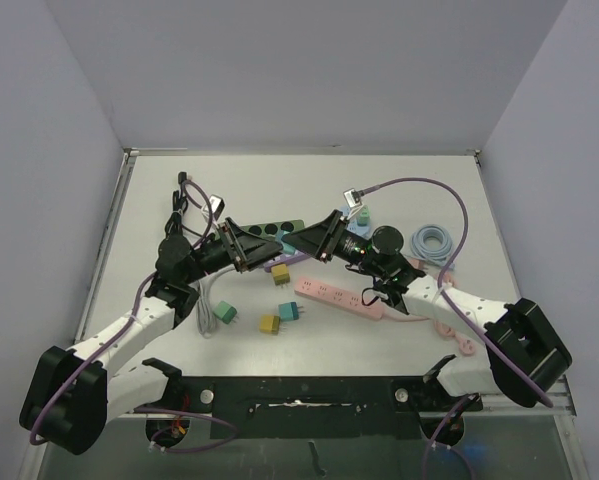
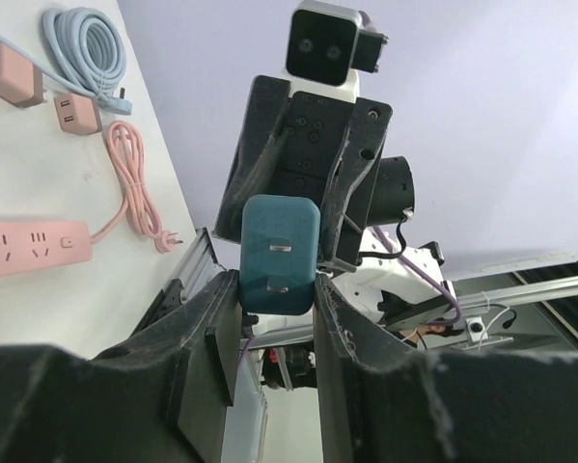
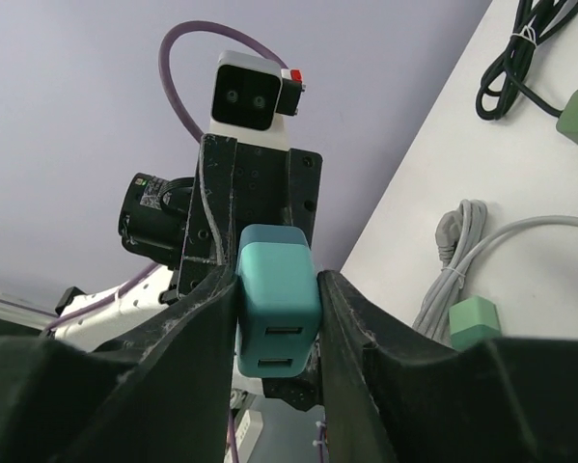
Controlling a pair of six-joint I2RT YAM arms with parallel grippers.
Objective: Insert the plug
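Observation:
The teal plug (image 1: 287,247) hangs above the table between my two grippers, which meet tip to tip. The left gripper (image 1: 262,248) is shut on the plug (image 2: 280,253); its prong face looks into the left wrist view. From the other side the right gripper (image 1: 312,243) is shut on the same plug (image 3: 277,309), both fingers pressing its sides, with two USB slots facing the right wrist camera. The pink power strip (image 1: 344,297) lies on the table below and to the right, also seen as the pink strip (image 2: 28,249).
Small yellow (image 1: 280,273), teal (image 1: 288,312) and green (image 1: 225,314) adapters lie under the grippers. A dark green strip (image 1: 269,229) sits behind them. A light blue cable coil (image 1: 434,241) is at the right, black cables (image 1: 184,205) at the back left, and a pink cord (image 1: 449,335) near the right arm.

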